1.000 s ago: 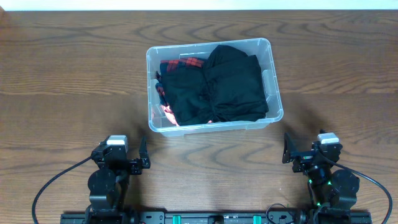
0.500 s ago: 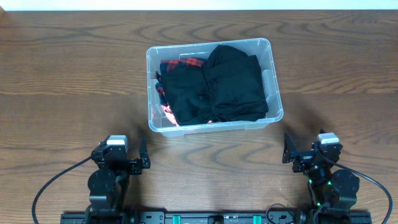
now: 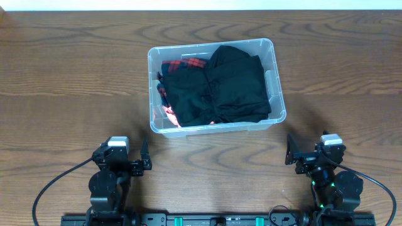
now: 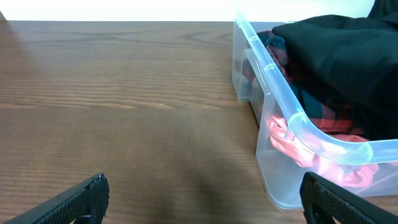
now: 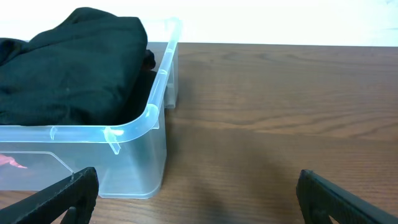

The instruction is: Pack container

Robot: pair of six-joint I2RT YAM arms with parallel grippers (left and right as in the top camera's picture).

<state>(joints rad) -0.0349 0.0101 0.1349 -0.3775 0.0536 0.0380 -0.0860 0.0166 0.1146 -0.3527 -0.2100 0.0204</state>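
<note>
The clear plastic container [image 3: 275,69] stands in the middle of the wooden table, filled with folded black clothes [image 3: 232,85], a red plaid garment [image 3: 185,64] and something pink [image 3: 169,115] at its near left. My left gripper [image 3: 144,163] is open and empty near the front edge, left of the bin. My right gripper [image 3: 289,152] is open and empty at the front right. The left wrist view shows the bin's near left corner [image 4: 311,140]. The right wrist view shows its near right corner [image 5: 146,121].
Bare wooden table [image 3: 75,94] lies on every side of the bin. Both arm bases and their cables sit at the front edge.
</note>
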